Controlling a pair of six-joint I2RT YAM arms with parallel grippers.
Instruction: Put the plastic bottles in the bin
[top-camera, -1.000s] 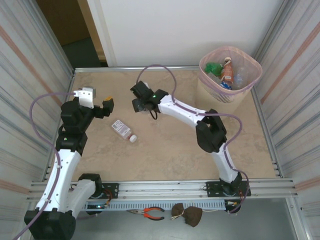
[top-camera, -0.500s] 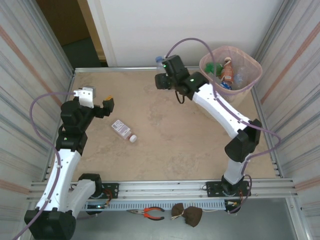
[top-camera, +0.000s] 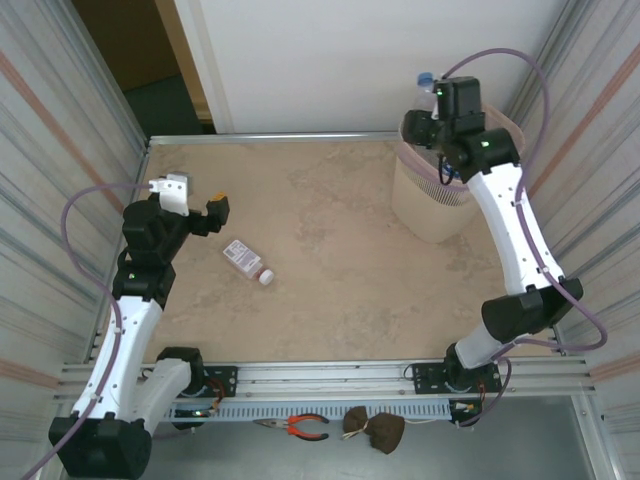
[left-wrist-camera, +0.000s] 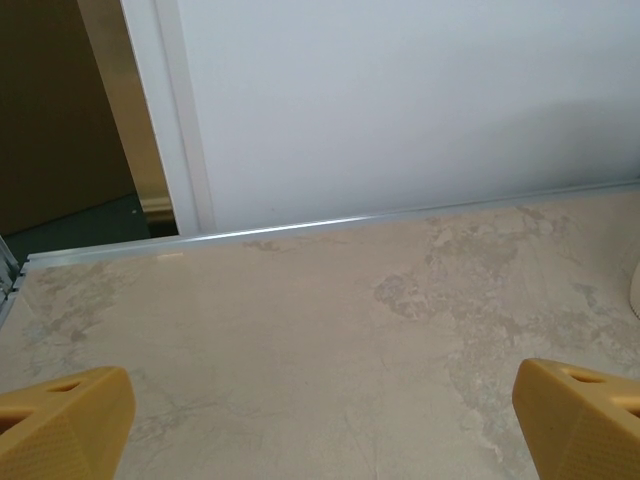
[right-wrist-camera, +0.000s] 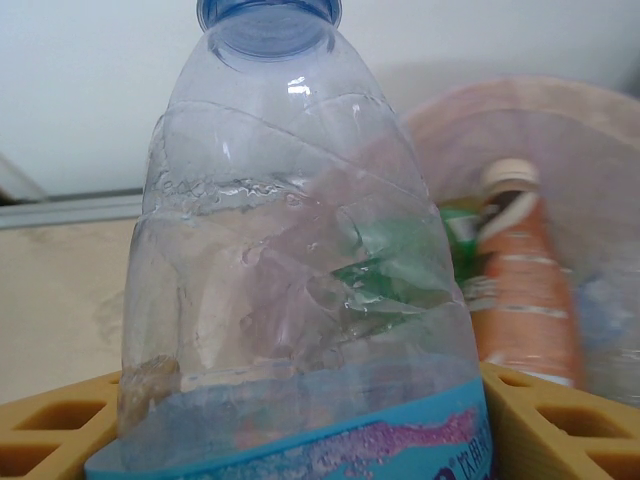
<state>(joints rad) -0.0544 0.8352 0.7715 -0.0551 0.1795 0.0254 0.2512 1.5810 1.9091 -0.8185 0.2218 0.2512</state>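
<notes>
Bottle (right-wrist-camera: 290, 250) clamped between the right jaws: clear, crumpled plastic, blue cap at 12 o'clock in the right wrist view, blue label band low down, a yellow finger (right-wrist-camera: 50, 430) pressed against each side of it. Seen from above, right arm (top-camera: 510, 220) stretched to 2 o'clock of the tabletop (top-camera: 340, 290), with that bottle's cap pointing away from the bases, at the 11 o'clock edge of the bin (top-camera: 425, 205). Hard to tell whether over the opening or just outside the rim.

Bin pale pink, upright, in the tabletop's 2 o'clock corner, close to the back wall. Inside it, in the right wrist view at 3 o'clock of the held bottle, an orange-brown bottle (right-wrist-camera: 525, 290) with a pale cap. Beside that, at its 9 o'clock, something green (right-wrist-camera: 462, 240), partly hidden behind the clear plastic.

One more small bottle (top-camera: 246, 260) lying on its side at 9 o'clock of the tabletop's middle, white label, white cap toward 4 o'clock, touching nothing.

Left jaws spread wide and empty, held above the tabletop at 10 o'clock, near that lying bottle but apart from it. In the left wrist view, both yellow fingertips (left-wrist-camera: 60, 425) at the lower corners, bare tabletop between.

Pliers (top-camera: 300, 428) with red handles below the front rail at 6 o'clock.
</notes>
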